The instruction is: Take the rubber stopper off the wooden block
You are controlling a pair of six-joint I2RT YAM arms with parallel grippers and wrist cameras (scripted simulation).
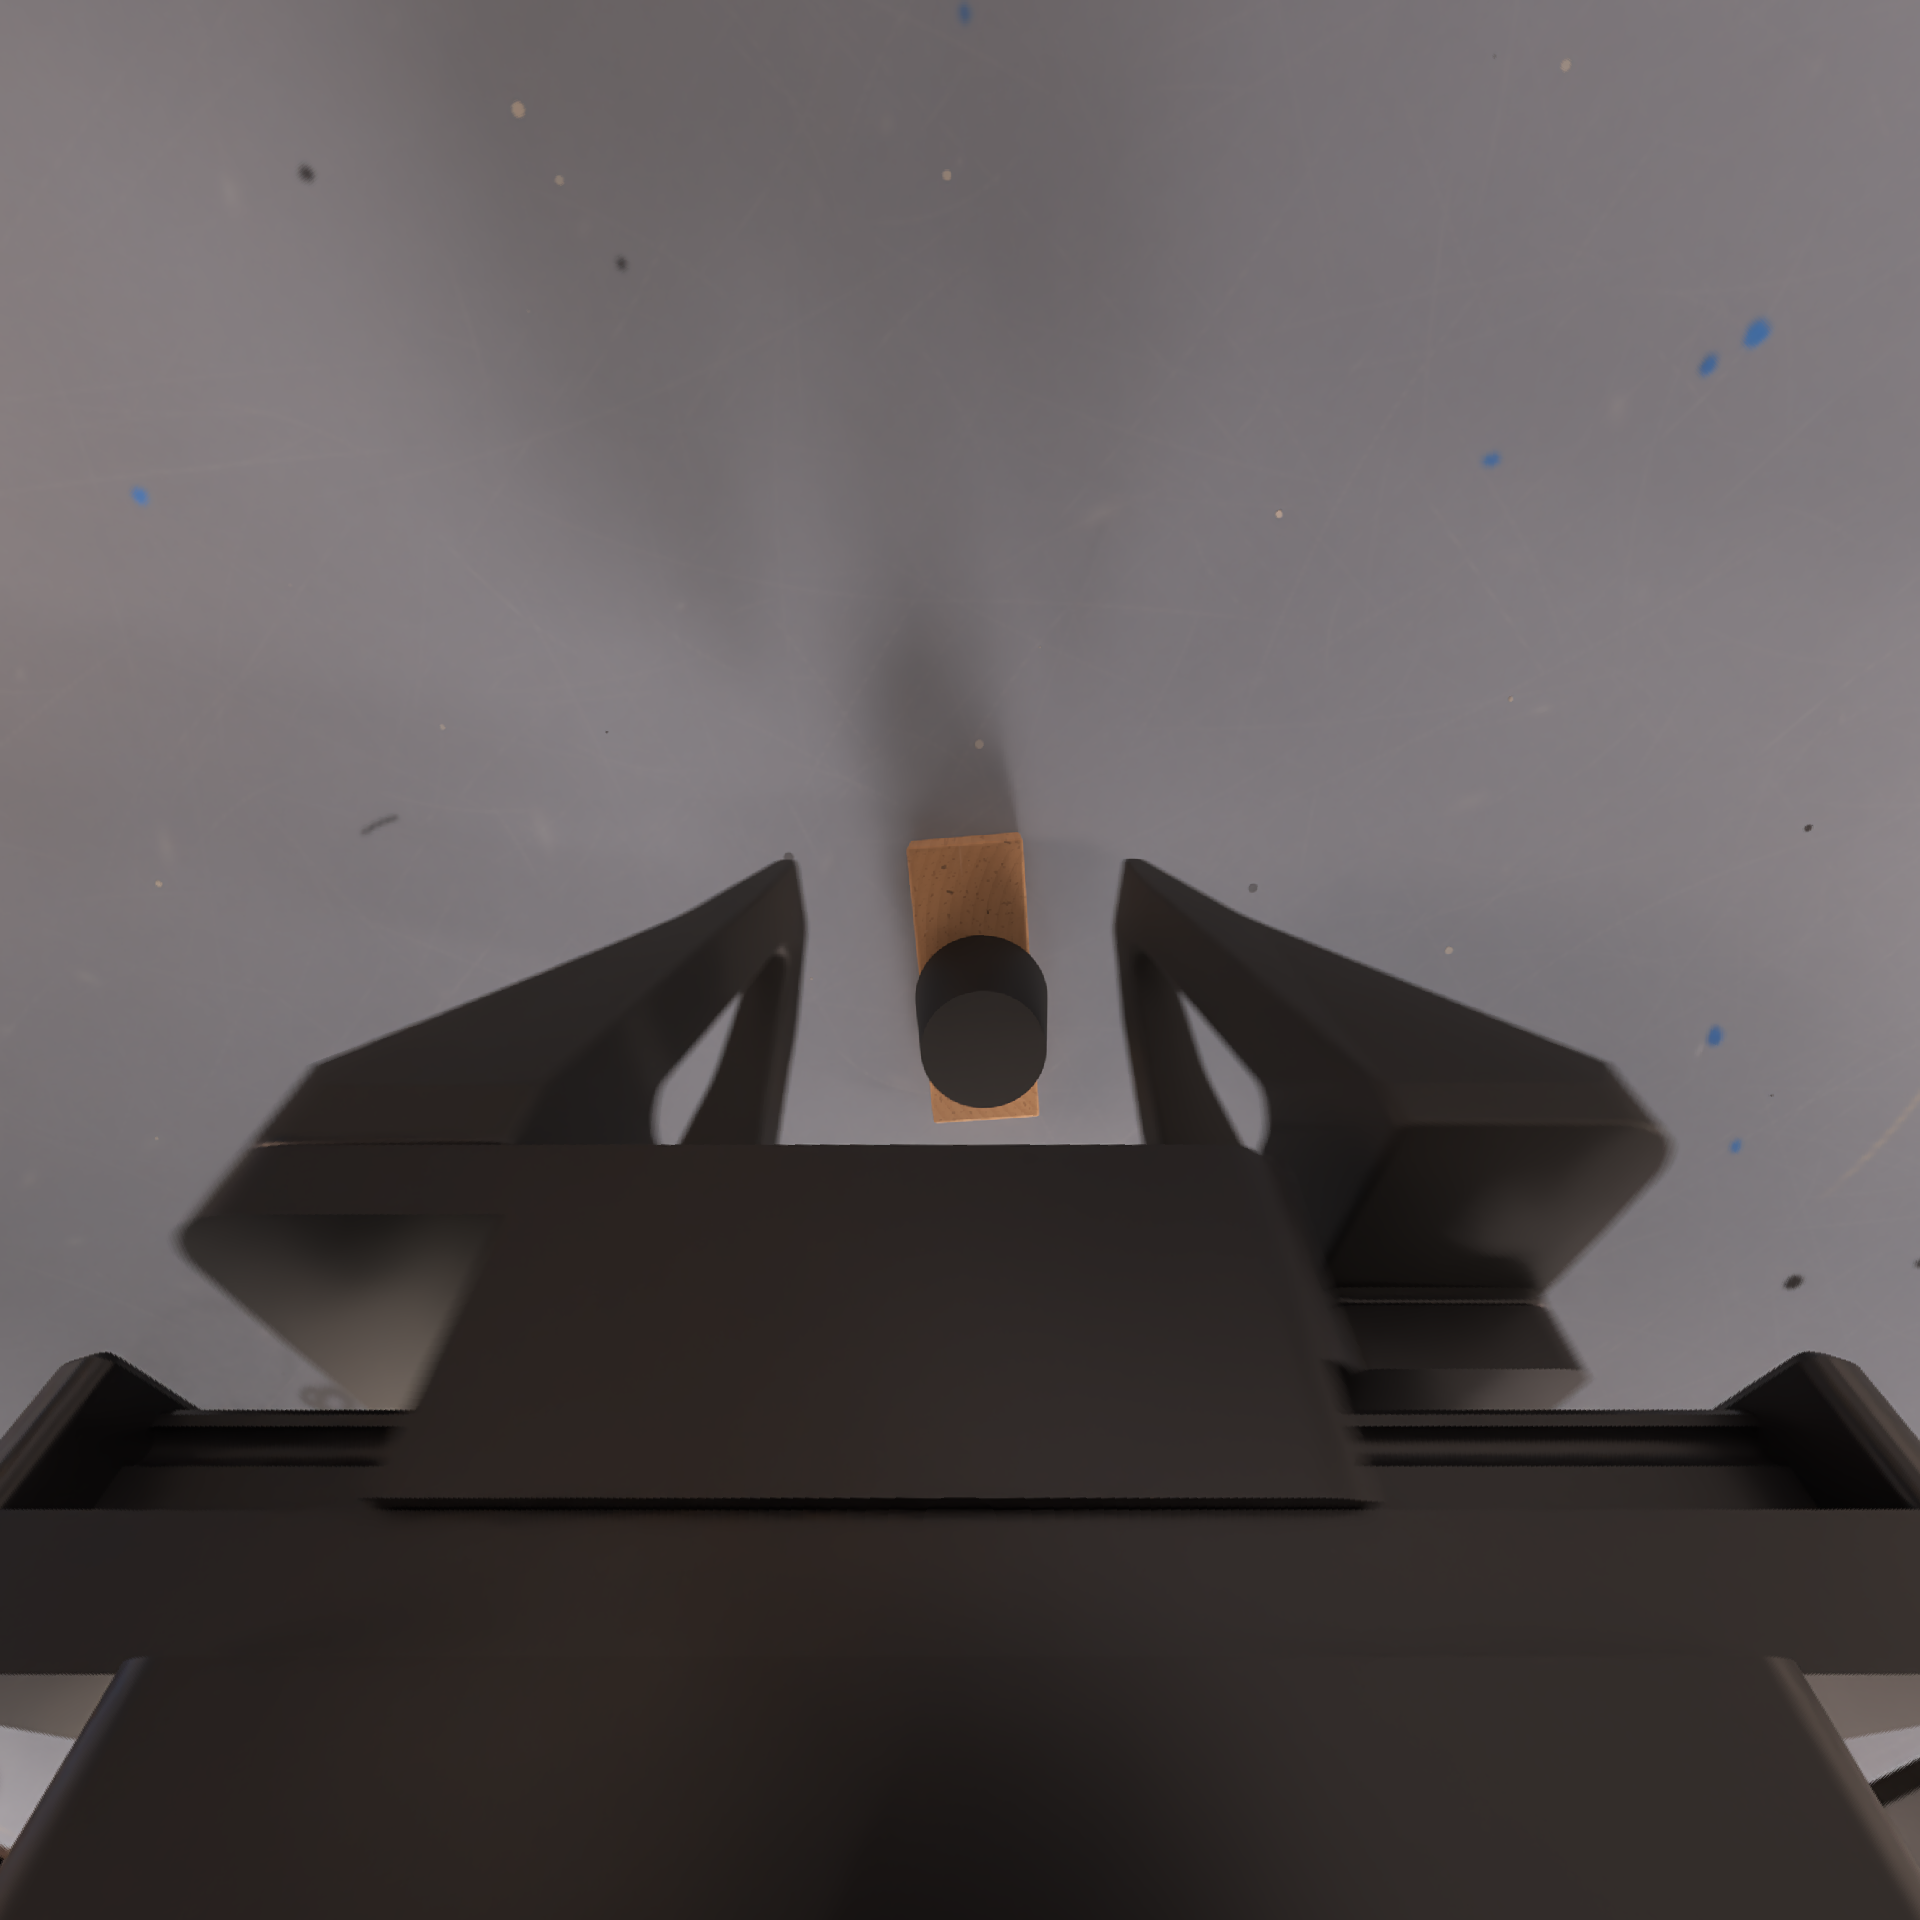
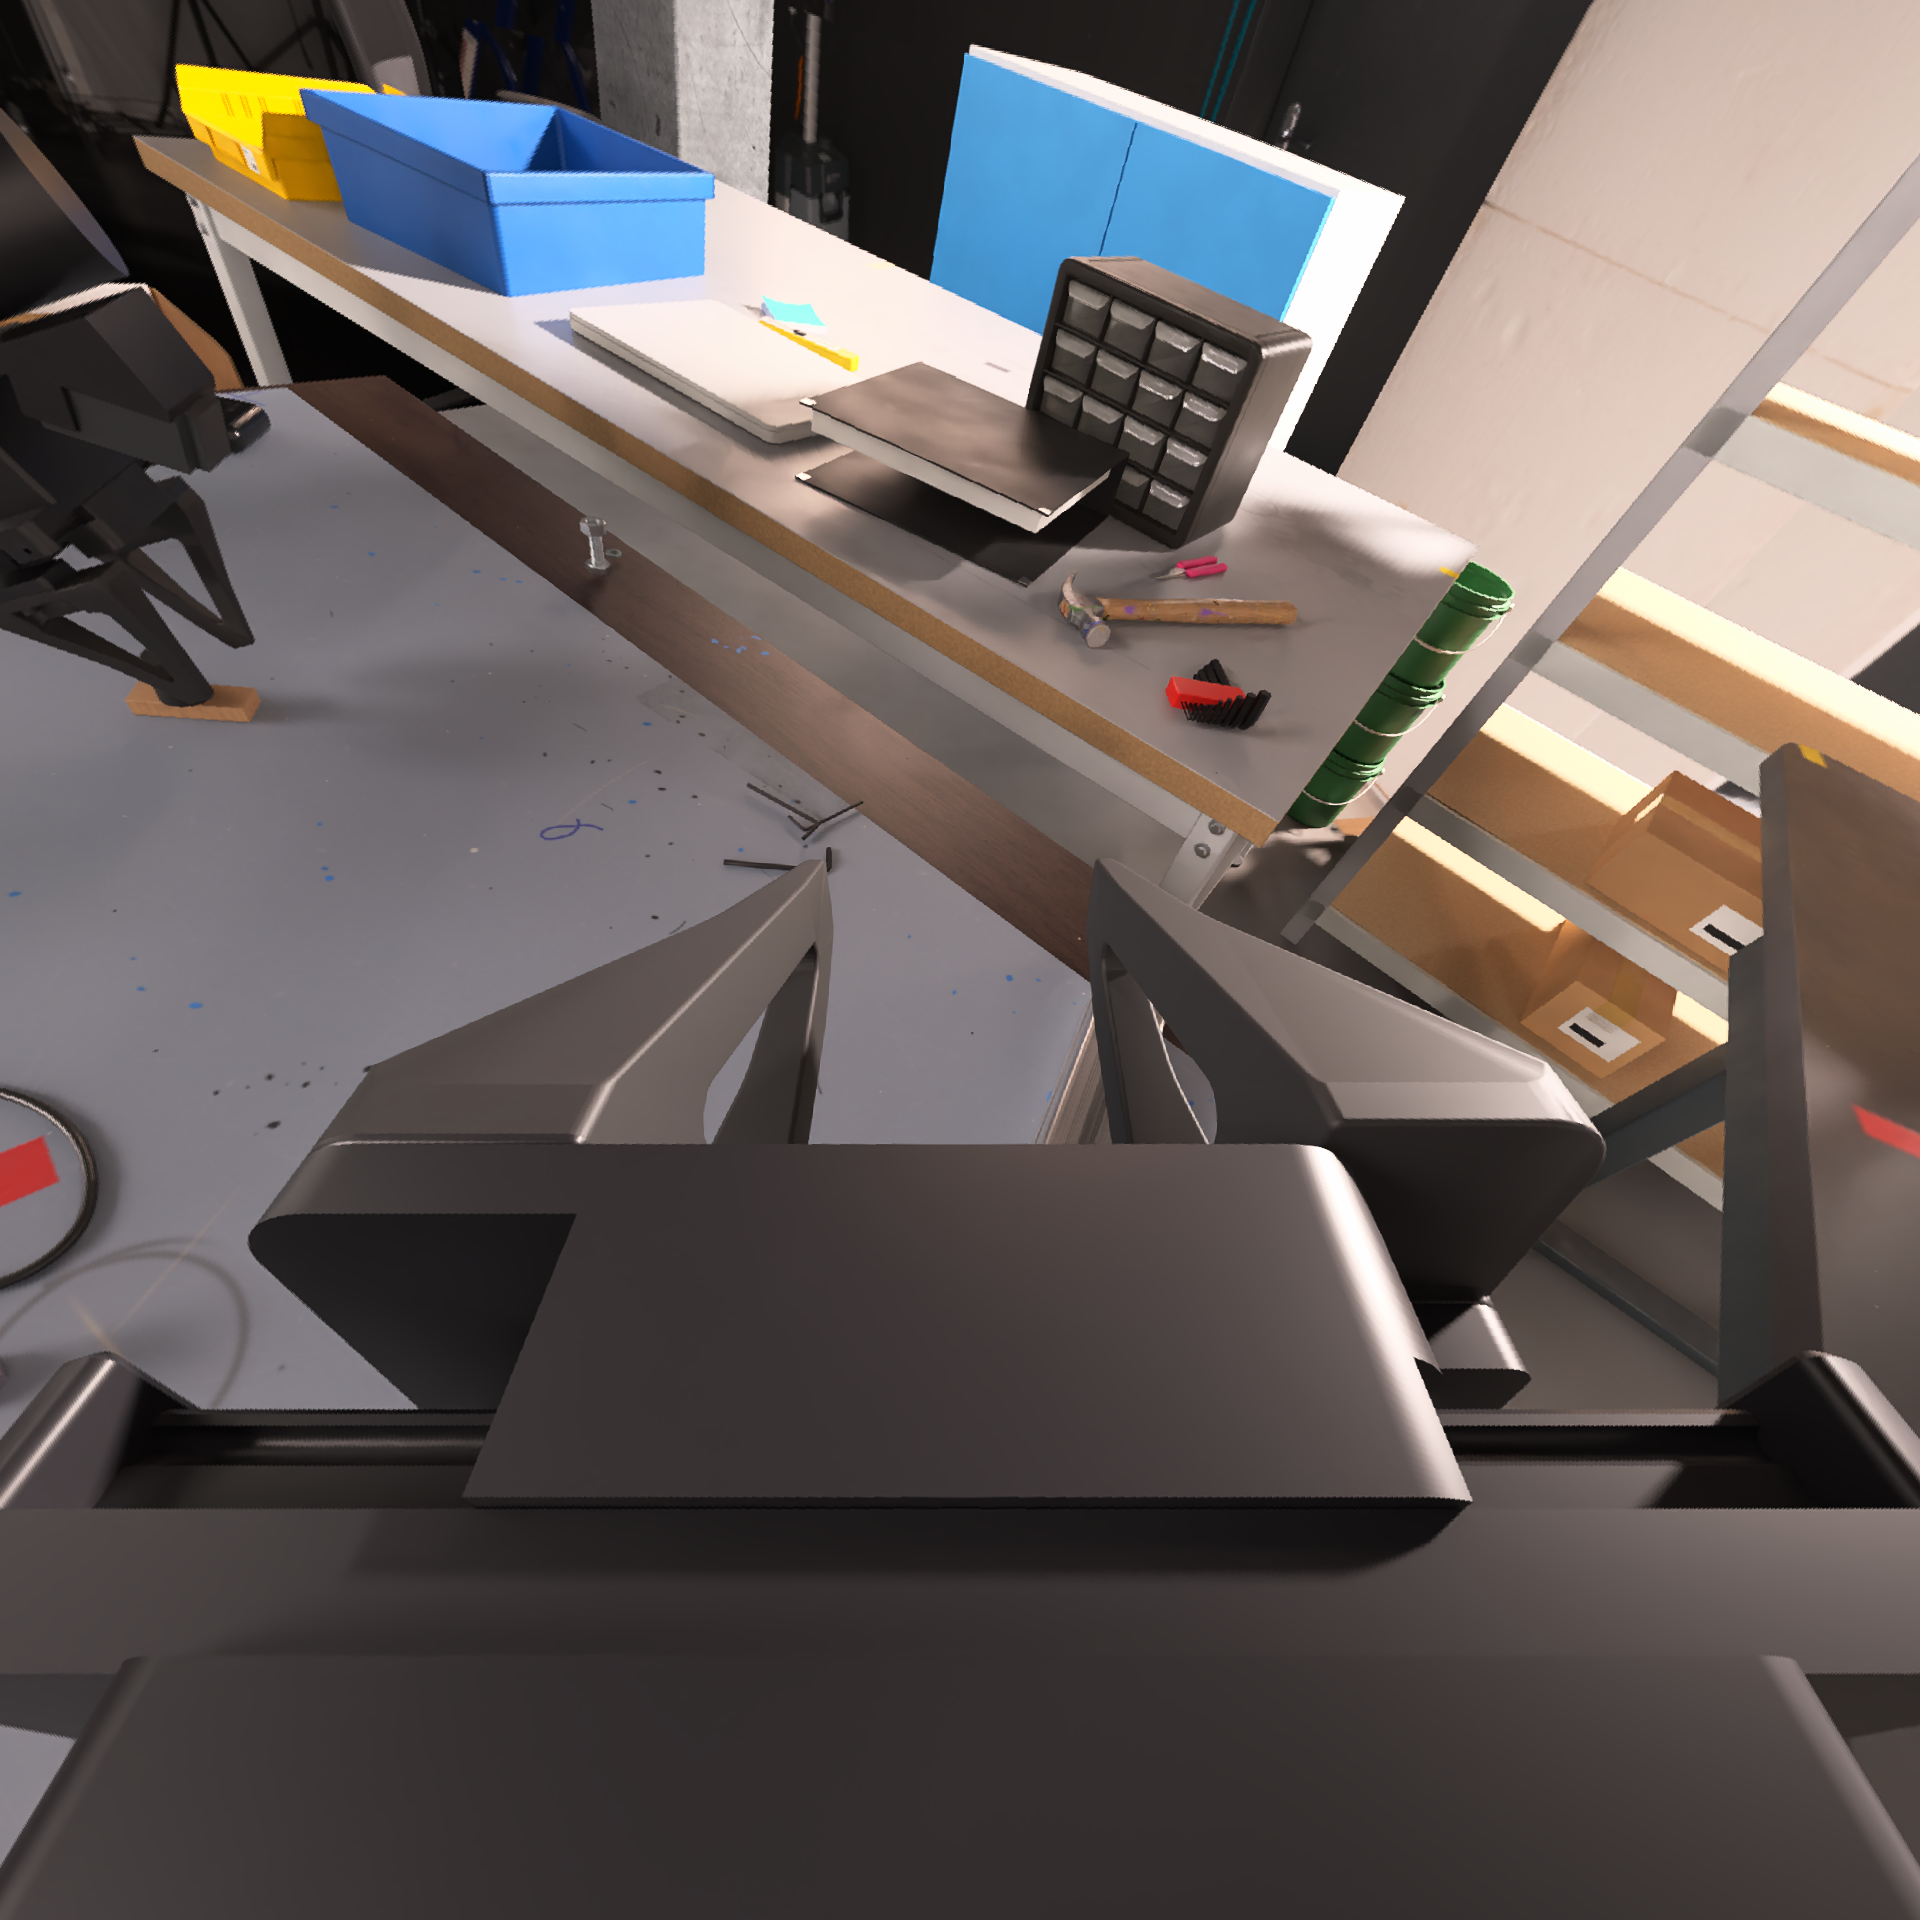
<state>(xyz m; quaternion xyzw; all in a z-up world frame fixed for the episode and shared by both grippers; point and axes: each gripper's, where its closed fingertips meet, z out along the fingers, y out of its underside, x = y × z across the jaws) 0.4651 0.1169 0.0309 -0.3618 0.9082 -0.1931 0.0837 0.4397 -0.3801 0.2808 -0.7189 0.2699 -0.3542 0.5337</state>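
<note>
In the left wrist view a black rubber stopper (image 1: 981, 1023) stands on a light wooden block (image 1: 966, 894) that lies flat on the grey table. My left gripper (image 1: 961, 873) is open above them, one finger on each side of the stopper with gaps between. In the right wrist view the left gripper (image 2: 171, 675) shows at far left, its fingers reaching down to the wooden block (image 2: 208, 707); the stopper is hidden there. My right gripper (image 2: 961, 868) is open and empty, well to the right of the block near the table's far edge.
A bolt (image 2: 594, 542) stands on the dark strip at the table's edge. Behind it a workbench holds a blue bin (image 2: 520, 197), a drawer cabinet (image 2: 1164, 395) and a hammer (image 2: 1174, 613). A black ring with red tape (image 2: 42, 1174) lies at left. A dark upright post (image 2: 1808, 1039) stands at right.
</note>
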